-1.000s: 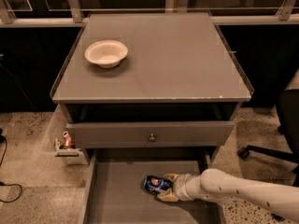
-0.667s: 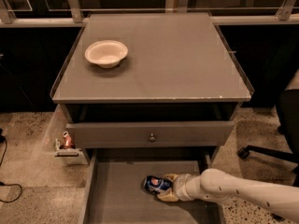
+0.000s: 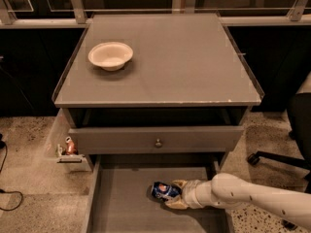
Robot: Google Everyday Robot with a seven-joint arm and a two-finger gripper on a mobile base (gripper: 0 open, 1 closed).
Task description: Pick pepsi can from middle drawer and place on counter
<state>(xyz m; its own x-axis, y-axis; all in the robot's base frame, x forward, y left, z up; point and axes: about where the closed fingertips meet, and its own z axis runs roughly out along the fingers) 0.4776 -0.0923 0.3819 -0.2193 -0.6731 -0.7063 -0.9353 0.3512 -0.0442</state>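
The pepsi can (image 3: 160,191), dark blue with a round logo, lies on its side on the floor of the open middle drawer (image 3: 124,205), right of its centre. My gripper (image 3: 173,194) reaches in from the right on a white arm. Its tan fingers (image 3: 178,183) sit above and below the can's right end, closed against it. The can rests on the drawer floor. The grey counter (image 3: 189,62) is the cabinet top above.
A white bowl (image 3: 110,55) stands on the counter's left rear. A partly open upper drawer front with a round knob (image 3: 158,142) overhangs the middle drawer's back. A small reddish can (image 3: 71,146) sits in a side holder at the left. A chair base (image 3: 282,159) is at the right.
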